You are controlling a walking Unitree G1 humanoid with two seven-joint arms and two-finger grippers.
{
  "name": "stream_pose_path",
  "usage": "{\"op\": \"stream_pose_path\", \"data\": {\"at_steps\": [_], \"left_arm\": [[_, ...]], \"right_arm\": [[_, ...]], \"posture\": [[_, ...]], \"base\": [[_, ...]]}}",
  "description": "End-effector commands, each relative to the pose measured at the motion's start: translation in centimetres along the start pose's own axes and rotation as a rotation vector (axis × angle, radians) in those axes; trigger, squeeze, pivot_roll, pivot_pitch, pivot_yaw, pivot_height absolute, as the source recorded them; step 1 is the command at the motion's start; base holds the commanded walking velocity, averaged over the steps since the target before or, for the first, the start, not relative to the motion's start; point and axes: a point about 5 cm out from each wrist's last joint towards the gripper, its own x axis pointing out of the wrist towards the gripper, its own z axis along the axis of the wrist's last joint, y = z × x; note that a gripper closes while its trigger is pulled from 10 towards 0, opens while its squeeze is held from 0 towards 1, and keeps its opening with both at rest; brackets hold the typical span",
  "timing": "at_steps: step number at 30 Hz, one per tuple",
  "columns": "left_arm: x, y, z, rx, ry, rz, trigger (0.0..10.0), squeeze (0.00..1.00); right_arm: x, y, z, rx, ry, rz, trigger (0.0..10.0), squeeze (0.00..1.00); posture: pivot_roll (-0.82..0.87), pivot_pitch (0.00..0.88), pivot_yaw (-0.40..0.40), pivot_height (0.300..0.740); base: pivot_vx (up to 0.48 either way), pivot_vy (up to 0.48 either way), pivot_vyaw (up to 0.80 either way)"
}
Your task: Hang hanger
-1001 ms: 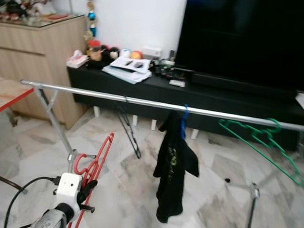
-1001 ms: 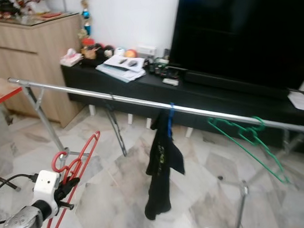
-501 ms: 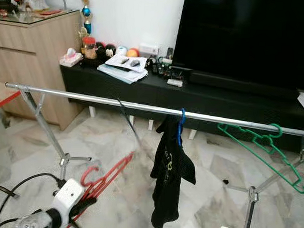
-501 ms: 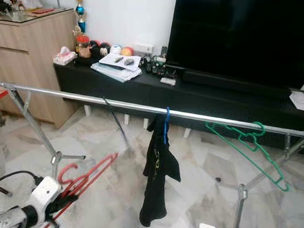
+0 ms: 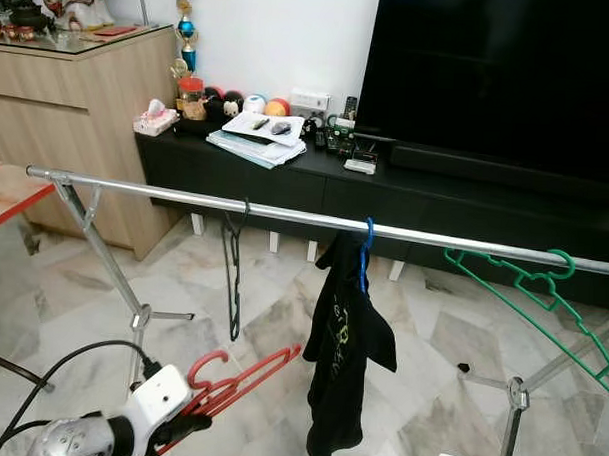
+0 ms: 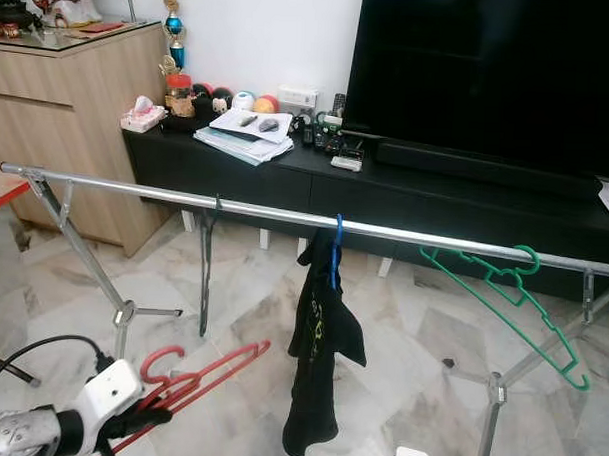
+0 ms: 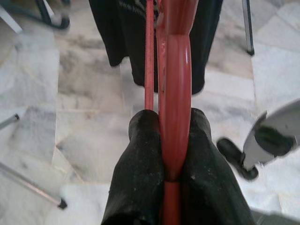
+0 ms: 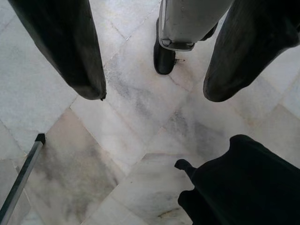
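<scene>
My left gripper (image 5: pixel 193 422) is low at the bottom left, shut on a red hanger (image 5: pixel 241 378) that slants up to the right, below the silver rail (image 5: pixel 285 215). In the left wrist view both black fingers (image 7: pixel 140 173) clamp the red hanger (image 7: pixel 174 93). On the rail hang a thin dark hanger (image 5: pixel 233 276), a black garment (image 5: pixel 348 360) on a blue hook, and a tilted green hanger (image 5: pixel 542 296). My right gripper (image 8: pixel 150 89) is open and points down at the marble floor.
The rail stands on crossed metal legs (image 5: pixel 108 261) at each end. Behind it runs a black TV console (image 5: pixel 386 186) with papers, balls and a large TV (image 5: pixel 490 79). A wooden cabinet (image 5: pixel 68 110) stands at the left. A black cable (image 5: pixel 49 374) loops by my left arm.
The red hanger has tilted from steep to a slant up to the right in my left gripper. The thin dark hanger now hangs straight down from the rail. The camera has shifted.
</scene>
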Motion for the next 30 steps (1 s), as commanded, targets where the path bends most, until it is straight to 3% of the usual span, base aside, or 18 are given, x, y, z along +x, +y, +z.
{"op": "stream_pose_path", "data": {"at_steps": [1,3,4,7,8,9,10,11,12,13,14,16,18,20,21,22,30], "left_arm": [[1.0,0.4,-0.6,-0.022,0.003,0.084,10.0,0.0],[1.1,0.6,-1.3,-0.046,0.009,0.126,10.0,0.0],[1.2,0.6,-3.1,-0.099,0.057,0.167,10.0,0.0],[1.3,-0.1,-5.7,-0.147,0.143,0.169,10.0,0.0],[1.2,-0.9,-8.0,-0.184,0.235,0.159,10.0,0.0],[1.2,-0.9,-8.0,-0.184,0.235,0.159,10.0,0.0],[1.1,-1.2,-9.1,-0.197,0.282,0.166,10.0,0.0],[1.0,-1.7,-11.0,-0.263,0.347,0.207,10.0,0.0],[1.0,-1.7,-11.0,-0.263,0.347,0.207,10.0,0.0],[1.0,-1.9,-12.4,-0.313,0.389,0.276,10.0,0.0],[1.0,-1.9,-12.4,-0.313,0.389,0.276,10.0,0.0],[0.9,-2.0,-13.6,-0.369,0.427,0.38,10.0,0.0],[0.4,-1.9,-15.0,-0.515,0.454,0.569,10.0,0.0],[0.2,-2.1,-15.7,-0.618,0.465,0.659,10.0,0.0],[0.2,-2.1,-15.7,-0.618,0.465,0.659,10.0,0.0],[0.2,-2.6,-16.0,-0.673,0.472,0.68,10.0,0.0],[1.3,-2.9,-15.5,-0.677,0.444,0.653,10.0,0.0]], "right_arm": [[0.0,0.0,0.0,-0.011,0.006,0.003,10.0,0.0],[0.0,0.0,0.0,-0.01,0.006,0.003,10.0,0.0],[0.0,0.1,0.0,-0.006,0.007,0.001,10.0,0.0],[0.0,0.1,0.0,-0.005,0.007,0.0,10.0,0.0],[0.0,0.1,-0.1,0.001,0.008,-0.002,10.0,0.0],[0.0,0.1,-0.1,0.001,0.008,-0.002,10.0,0.0],[0.0,0.1,-0.1,0.005,0.007,-0.003,10.0,0.0],[0.0,0.1,-0.1,0.011,0.003,-0.002,10.0,0.0],[0.0,0.1,-0.1,0.011,0.003,-0.002,10.0,0.0],[0.0,0.1,-0.1,0.015,0.002,0.009,10.0,0.0],[0.0,0.1,-0.1,0.015,0.002,0.009,10.0,0.0],[0.0,0.2,-0.1,0.014,0.006,0.026,10.0,0.0],[0.0,0.2,-0.2,0.01,0.018,0.028,10.0,0.0],[0.0,0.2,-0.2,0.016,0.025,0.025,10.0,0.0],[0.0,0.2,-0.2,0.016,0.025,0.025,10.0,0.0],[0.0,0.3,-0.3,0.021,0.029,0.028,10.0,0.0],[0.0,0.3,-0.4,0.037,0.028,0.026,10.0,0.0]], "posture": [[0.07,0.0,-0.042,0.74],[0.06,0.0,-0.041,0.74],[0.06,0.0,-0.043,0.74],[0.06,0.0,-0.043,0.74],[0.06,0.0,-0.043,0.74],[0.06,0.0,-0.043,0.74],[0.06,0.0,-0.044,0.74],[0.06,0.0,-0.043,0.74],[0.06,0.0,-0.043,0.74],[0.05,0.0,-0.05,0.74],[0.05,0.0,-0.05,0.74],[0.05,0.0,-0.054,0.74],[0.04,0.0,-0.058,0.74],[0.03,0.0,-0.059,0.74],[0.03,0.0,-0.059,0.74],[0.01,0.0,-0.052,0.74],[0.01,0.0,-0.048,0.74]], "base": [[0.0,0.0,0.0],[0.0,0.0,0.0],[0.0,0.0,0.0],[0.0,0.0,0.0],[0.0,0.0,0.0],[0.0,0.0,0.0],[0.0,0.0,0.0],[0.0,0.0,0.0],[0.0,0.0,0.0],[0.0,0.0,0.0],[0.0,0.0,0.0],[0.0,0.0,0.0],[0.0,0.0,0.0],[0.0,0.0,0.0],[0.0,0.0,0.0],[0.0,0.0,0.0],[0.0,0.0,0.0]]}}
